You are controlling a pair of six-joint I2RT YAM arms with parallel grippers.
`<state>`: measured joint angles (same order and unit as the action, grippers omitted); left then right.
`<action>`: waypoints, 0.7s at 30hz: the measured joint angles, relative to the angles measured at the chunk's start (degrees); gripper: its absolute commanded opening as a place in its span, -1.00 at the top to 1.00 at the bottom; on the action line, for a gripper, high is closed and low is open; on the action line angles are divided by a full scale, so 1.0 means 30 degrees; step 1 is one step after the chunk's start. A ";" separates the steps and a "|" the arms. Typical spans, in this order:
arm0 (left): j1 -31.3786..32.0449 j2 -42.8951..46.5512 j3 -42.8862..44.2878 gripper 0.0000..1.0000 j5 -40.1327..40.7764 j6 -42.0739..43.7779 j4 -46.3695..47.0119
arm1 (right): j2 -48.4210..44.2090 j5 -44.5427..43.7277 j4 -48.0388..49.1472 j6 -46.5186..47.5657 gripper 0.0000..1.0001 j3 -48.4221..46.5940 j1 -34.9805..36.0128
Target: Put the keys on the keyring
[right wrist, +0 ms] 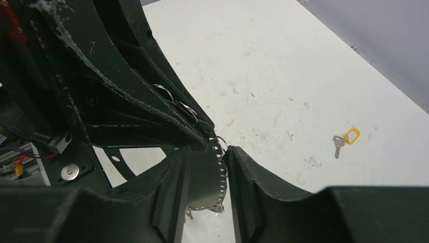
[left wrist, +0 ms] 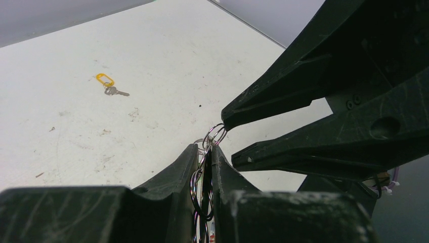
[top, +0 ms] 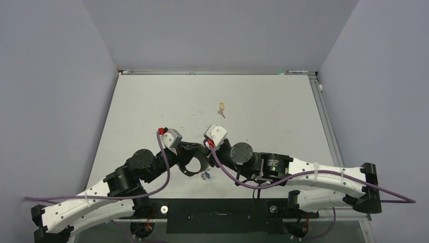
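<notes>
My left gripper (left wrist: 205, 149) (top: 201, 158) is shut on the keyring (left wrist: 202, 177), whose shiny wire loops stand upright between its fingers. It is held above the table in the top view. Keys with coloured tags (top: 205, 175) hang below it. My right gripper (left wrist: 230, 142) faces it with its jaws apart. Its upper fingertip (left wrist: 226, 121) touches a small ring (left wrist: 216, 134) at the top of the bunch. In the right wrist view the right gripper (right wrist: 207, 157) straddles the left gripper's tip (right wrist: 197, 137). One key with a yellow tag (top: 221, 109) lies alone on the table.
The white table (top: 273, 111) is walled by grey panels on the left, the back and the right. The loose yellow-tagged key also shows in the left wrist view (left wrist: 109, 86) and in the right wrist view (right wrist: 345, 138). A black base plate (top: 217, 217) lies at the near edge.
</notes>
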<state>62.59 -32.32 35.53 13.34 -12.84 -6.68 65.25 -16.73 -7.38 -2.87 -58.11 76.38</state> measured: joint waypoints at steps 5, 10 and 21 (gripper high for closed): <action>0.0000 0.0000 0.0007 1.00 -0.0022 0.0022 -0.0015 | -0.0007 -0.0015 -0.0408 0.0291 0.02 -0.0131 0.0095; 0.0000 -0.0015 0.0459 1.00 -0.0102 0.0168 -0.0277 | -0.0233 0.0168 -0.1341 0.1428 0.01 -0.0525 -0.0051; 0.0000 -0.0525 0.1253 1.00 -0.0240 0.0525 -0.0772 | -0.0714 0.2397 -0.2572 0.3082 0.14 -0.1545 -0.0699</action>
<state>62.59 -33.89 39.29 12.62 -11.27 -8.99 63.11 -9.54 -15.09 6.37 -62.74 74.28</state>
